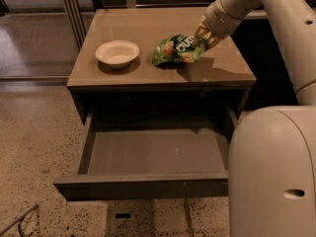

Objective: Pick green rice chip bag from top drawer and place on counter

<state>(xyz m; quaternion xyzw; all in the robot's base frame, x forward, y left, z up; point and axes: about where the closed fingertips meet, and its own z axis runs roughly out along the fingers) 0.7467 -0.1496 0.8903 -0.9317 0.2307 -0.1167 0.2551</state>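
The green rice chip bag [177,49] is on the counter [148,28], right of centre, with its right end raised into my gripper [201,37]. The gripper reaches in from the upper right and is opening at that end of the bag. The bag's left part rests on the counter and casts a shadow just in front. The top drawer [148,154] is pulled wide open below the counter, and its grey inside holds nothing.
A white bowl [117,53] stands on the counter's left, a little apart from the bag. My pale arm and body [274,172] fill the right side, in front of the drawer's right corner. Speckled floor lies to the left and in front.
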